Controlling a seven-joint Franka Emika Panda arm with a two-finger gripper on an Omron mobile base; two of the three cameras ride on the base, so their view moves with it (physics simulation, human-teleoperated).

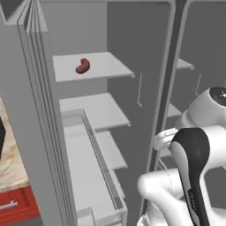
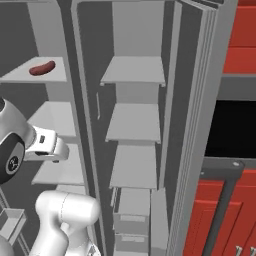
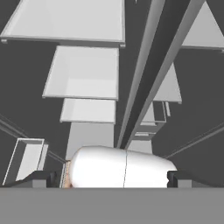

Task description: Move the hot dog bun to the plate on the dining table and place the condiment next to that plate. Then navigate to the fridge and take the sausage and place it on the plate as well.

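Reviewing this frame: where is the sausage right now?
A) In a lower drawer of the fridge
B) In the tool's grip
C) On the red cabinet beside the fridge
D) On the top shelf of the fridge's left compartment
D. The sausage lies alone on the top shelf of the fridge's left compartment, with the shelves below it bare and nothing touching it.

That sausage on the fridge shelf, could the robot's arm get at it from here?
Probably yes: the fridge stands open, the sausage lies alone on a bare upper shelf, and the gripper is open and empty.
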